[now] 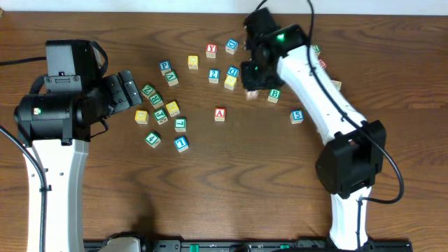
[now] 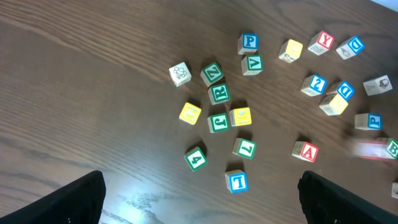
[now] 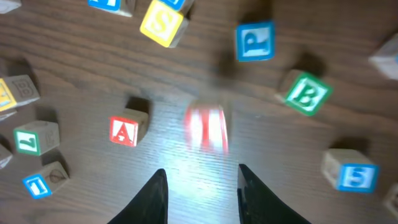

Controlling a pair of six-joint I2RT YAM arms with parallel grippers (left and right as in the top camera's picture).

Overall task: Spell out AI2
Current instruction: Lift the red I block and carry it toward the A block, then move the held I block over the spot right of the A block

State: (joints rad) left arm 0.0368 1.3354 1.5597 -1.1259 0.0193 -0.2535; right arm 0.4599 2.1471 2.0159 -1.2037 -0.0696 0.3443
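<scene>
The red A cube [image 1: 220,113] [image 3: 126,131] [image 2: 306,150] lies alone at mid-table. The blue 2 cube [image 1: 213,74] [image 2: 314,84] sits farther back among other cubes. A red-marked cube [image 1: 252,94] [image 3: 208,129] [image 2: 373,149] is smeared by motion just beyond my right gripper [image 1: 250,81] [image 3: 201,169]. Its letter cannot be read, and no other cube shows a readable I. The right jaws stand apart with nothing between them. My left gripper [image 1: 129,87] [image 2: 202,186] hovers wide open and empty over the left cluster.
Near the blurred cube are a green B [image 3: 306,93], a blue P [image 3: 255,41], a yellow S [image 3: 163,23] and a blue 5 [image 1: 297,116] [image 3: 356,174]. On the left lie green cubes, yellow ones and a blue 1 [image 1: 181,143].
</scene>
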